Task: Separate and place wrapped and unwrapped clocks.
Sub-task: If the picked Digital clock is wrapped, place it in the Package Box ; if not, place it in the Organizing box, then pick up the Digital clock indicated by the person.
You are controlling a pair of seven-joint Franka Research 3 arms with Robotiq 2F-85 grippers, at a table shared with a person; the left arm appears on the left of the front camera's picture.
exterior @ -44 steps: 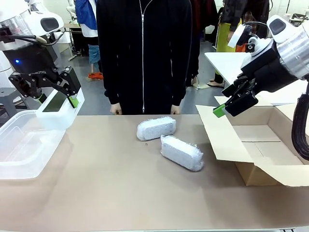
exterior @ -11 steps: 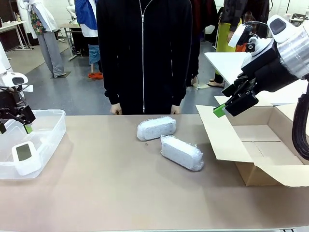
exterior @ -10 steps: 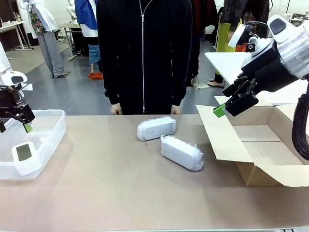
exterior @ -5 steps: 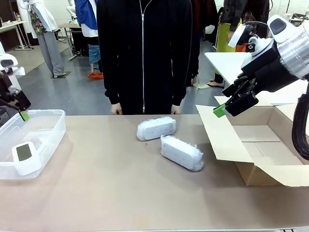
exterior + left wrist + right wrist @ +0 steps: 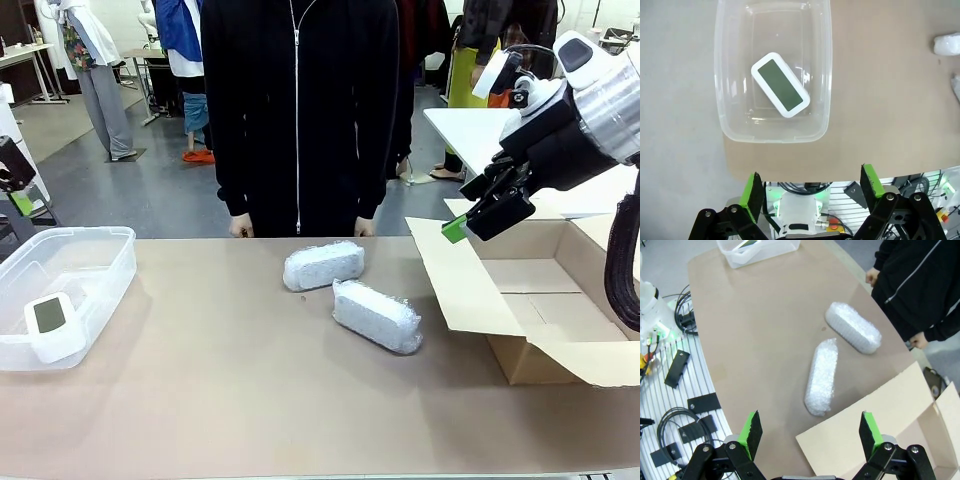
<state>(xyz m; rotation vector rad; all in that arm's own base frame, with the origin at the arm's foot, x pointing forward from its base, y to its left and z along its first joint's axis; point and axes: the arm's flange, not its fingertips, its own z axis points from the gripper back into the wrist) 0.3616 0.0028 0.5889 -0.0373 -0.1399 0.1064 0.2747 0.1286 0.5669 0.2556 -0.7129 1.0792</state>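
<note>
Two wrapped bundles in bubble wrap lie mid-table, one (image 5: 323, 265) nearer the person, the other (image 5: 377, 316) angled just in front of it; the right wrist view shows them too (image 5: 852, 327) (image 5: 821, 376). The unwrapped clock (image 5: 48, 325), white with a grey-green screen, lies inside the clear bin (image 5: 110, 275), seen from above as the clock (image 5: 780, 85) in the left wrist view. My left gripper (image 5: 20, 195) hangs open at the far left, high above the bin, its own view (image 5: 811, 187) showing nothing between the fingers. My right gripper (image 5: 478, 222) stands open and empty above the box flap.
An open cardboard box (image 5: 545, 300) sits at the right, its flap (image 5: 875, 412) spread toward the bundles. A person in a black jacket stands at the far edge, hands (image 5: 871, 276) resting by the table. Bare table surface lies in front of the bundles.
My left gripper, which held the clock over the bin earlier, has let it go into the bin and has moved to the left. The right arm and bundles have not moved.
</note>
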